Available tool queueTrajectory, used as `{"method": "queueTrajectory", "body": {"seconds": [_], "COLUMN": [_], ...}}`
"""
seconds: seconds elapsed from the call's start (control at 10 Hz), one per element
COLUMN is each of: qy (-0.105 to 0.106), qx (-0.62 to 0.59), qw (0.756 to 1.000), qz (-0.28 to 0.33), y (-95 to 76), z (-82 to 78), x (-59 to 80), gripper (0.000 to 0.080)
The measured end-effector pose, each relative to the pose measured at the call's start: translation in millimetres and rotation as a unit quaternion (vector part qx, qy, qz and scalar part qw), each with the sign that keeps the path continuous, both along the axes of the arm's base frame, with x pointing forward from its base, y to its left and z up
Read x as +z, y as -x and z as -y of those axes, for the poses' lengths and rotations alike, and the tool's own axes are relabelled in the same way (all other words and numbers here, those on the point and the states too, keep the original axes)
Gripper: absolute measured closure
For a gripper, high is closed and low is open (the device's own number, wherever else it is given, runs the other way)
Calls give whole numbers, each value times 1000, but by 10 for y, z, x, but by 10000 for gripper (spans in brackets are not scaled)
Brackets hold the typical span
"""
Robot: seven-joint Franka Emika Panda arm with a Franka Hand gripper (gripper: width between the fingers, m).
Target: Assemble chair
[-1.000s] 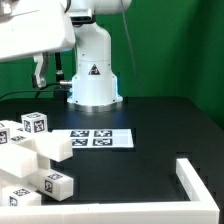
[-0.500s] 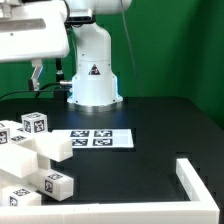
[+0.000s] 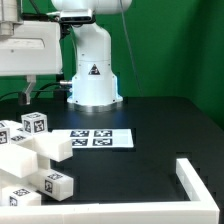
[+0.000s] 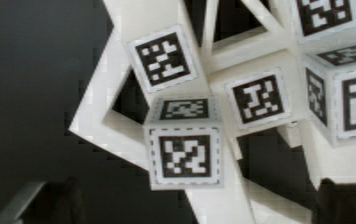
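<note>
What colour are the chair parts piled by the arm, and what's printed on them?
Matte white chair parts, each carrying black-and-white square marker tags. The wrist view shows them best.

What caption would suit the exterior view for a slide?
Franka arm's gripper hovers above loose white chair parts on the black table, beside the marker board.

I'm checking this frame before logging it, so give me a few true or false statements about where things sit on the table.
1. The chair parts lie piled at the exterior view's left. True.
2. The marker board lies flat before the robot base. True.
3. The end effector grips a chair part. False: it hangs above the pile, holding nothing.
4. The corner rail sits at the exterior view's left. False: it is at the right.
</note>
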State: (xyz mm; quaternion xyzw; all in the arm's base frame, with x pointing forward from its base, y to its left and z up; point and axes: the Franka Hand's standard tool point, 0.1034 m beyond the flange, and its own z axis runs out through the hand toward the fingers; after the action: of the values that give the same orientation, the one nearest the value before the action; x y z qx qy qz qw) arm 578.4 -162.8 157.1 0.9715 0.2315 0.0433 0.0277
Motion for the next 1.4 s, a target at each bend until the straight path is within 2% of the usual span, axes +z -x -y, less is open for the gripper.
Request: {"method": "queueTrajectory", "body": {"seconds": [0.2,0.3,0.4,0.9,1.1,1.4], "qy": [-5,3,5,8,11,17], "qx": [-2,-24,-24,-30,-50,-52], "qw": [1000,999,999,998,998,997], "qz": [-22,-46,-46,-47,-44,-46], "y": [49,16,-42,-38,-96,-91], "z": [81,74,68,120,17,74], "x": [-25,-73,-118,-144,-231,-317], "gripper": [150,150,150,150,150,150]}}
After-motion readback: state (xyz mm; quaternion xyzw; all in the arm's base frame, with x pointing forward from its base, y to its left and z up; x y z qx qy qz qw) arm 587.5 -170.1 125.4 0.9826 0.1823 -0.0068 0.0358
